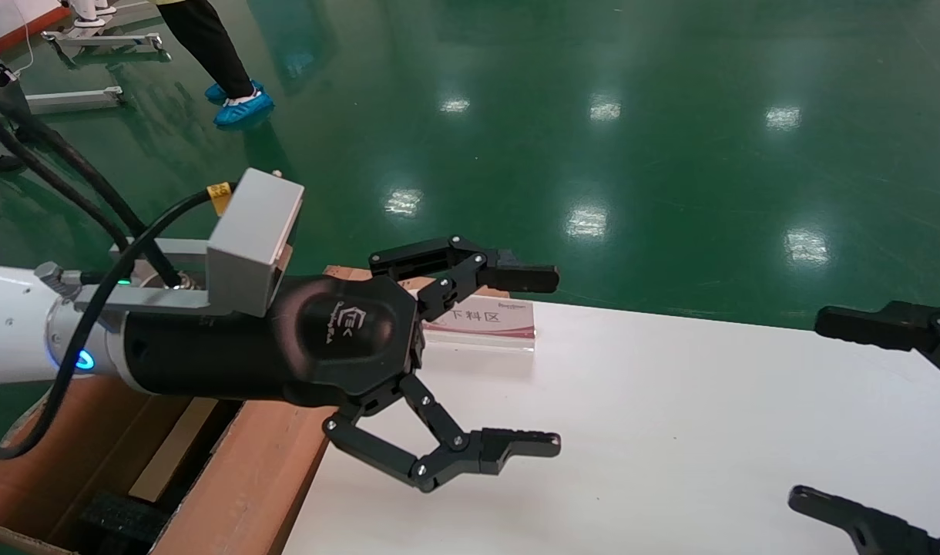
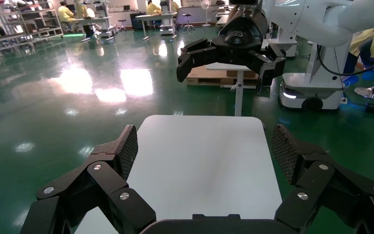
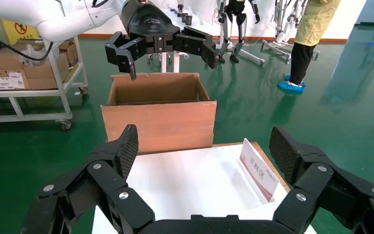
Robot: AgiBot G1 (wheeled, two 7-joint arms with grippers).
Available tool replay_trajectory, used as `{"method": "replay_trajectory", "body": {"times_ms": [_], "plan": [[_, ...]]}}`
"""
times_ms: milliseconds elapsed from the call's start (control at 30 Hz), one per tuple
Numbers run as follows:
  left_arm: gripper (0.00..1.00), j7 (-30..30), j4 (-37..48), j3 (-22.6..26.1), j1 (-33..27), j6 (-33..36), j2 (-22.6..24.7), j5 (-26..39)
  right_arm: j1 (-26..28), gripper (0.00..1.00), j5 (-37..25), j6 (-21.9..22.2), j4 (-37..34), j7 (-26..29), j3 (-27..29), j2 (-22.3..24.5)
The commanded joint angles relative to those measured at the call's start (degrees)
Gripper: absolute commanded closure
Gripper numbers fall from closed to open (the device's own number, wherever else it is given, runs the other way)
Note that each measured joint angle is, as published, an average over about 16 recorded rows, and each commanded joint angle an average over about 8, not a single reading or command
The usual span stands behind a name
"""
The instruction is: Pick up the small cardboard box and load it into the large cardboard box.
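Observation:
The large cardboard box [image 1: 262, 478] stands open at the table's left end, with black foam [image 1: 123, 516] inside; it also shows in the right wrist view [image 3: 158, 122]. A tan strip [image 1: 173, 451] lies inside it; I cannot tell whether that is the small cardboard box, which shows nowhere else. My left gripper [image 1: 551, 361] is open and empty, hovering over the table's left part just right of the large box. It also shows in its own view [image 2: 204, 146]. My right gripper [image 1: 809, 408] is open and empty at the table's right edge, and shows in its own view [image 3: 202, 146].
The white table [image 1: 670, 432] bears only a small sign stand [image 1: 485, 320] at its far left edge. Green floor surrounds it. A person in blue shoe covers [image 1: 239, 100] stands far left. A cart with boxes [image 3: 24, 73] stands beyond the large box.

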Motion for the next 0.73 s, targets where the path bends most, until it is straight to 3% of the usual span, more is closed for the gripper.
{"method": "replay_trajectory", "body": {"times_ms": [33, 733], "plan": [[0.0, -0.01, 0.0, 0.12, -0.08, -0.02, -0.01, 0.03, 0.0, 0.0, 0.0, 0.0, 0.0, 0.0, 0.0, 0.0], [0.0, -0.15, -0.04, 1.29, -0.89, -0.16, -0.07, 0.31, -0.01, 0.0, -0.03, -0.02, 0.02, 0.02, 0.02, -0.02]]}}
